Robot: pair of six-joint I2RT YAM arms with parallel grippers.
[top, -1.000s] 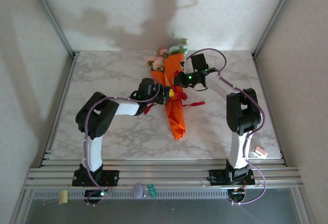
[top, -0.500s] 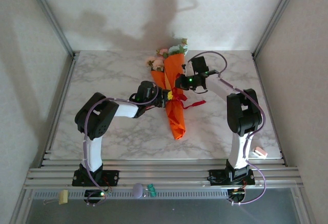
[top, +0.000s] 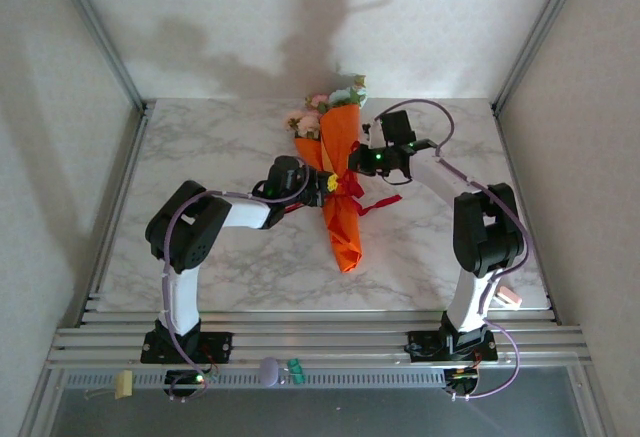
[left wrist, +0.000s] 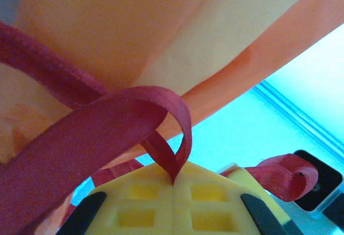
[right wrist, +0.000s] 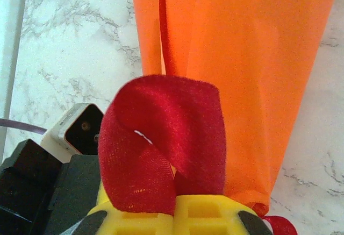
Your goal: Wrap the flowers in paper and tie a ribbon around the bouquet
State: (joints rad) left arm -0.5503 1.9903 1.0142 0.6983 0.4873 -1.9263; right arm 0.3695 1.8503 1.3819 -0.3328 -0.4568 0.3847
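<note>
Top external: shows the bouquet lying flat on the marble table, about mid-table, wide end toward the far wall, pointed tip toward the arm bases. Shows the flowers, pink and pale heads, sticking out of the wide end of the orange paper. Finds the ribbon crossing the cone near its middle, with one red tail trailing onto the table at the right. Places the left gripper against the left side of the cone at the ribbon. Places the right gripper just beside it on the right side, slightly nearer the far wall. Cannot tell finger state from this height.

Left wrist: shows the yellow pads pressed together, with a fold of ribbon pinched in the seam between them and arching up in a loop. Follows the ribbon up and left across the paper, which sits close above. Notes a second red curl at lower right, beside a black housing.

Right wrist: shows yellow pads together, clamped on a thick red loop of ribbon rising from the seam. Shows the paper behind the loop, narrowing toward the bottom of the frame, resting on the table. Notes a camera module at lower left, close to the pads.
</note>
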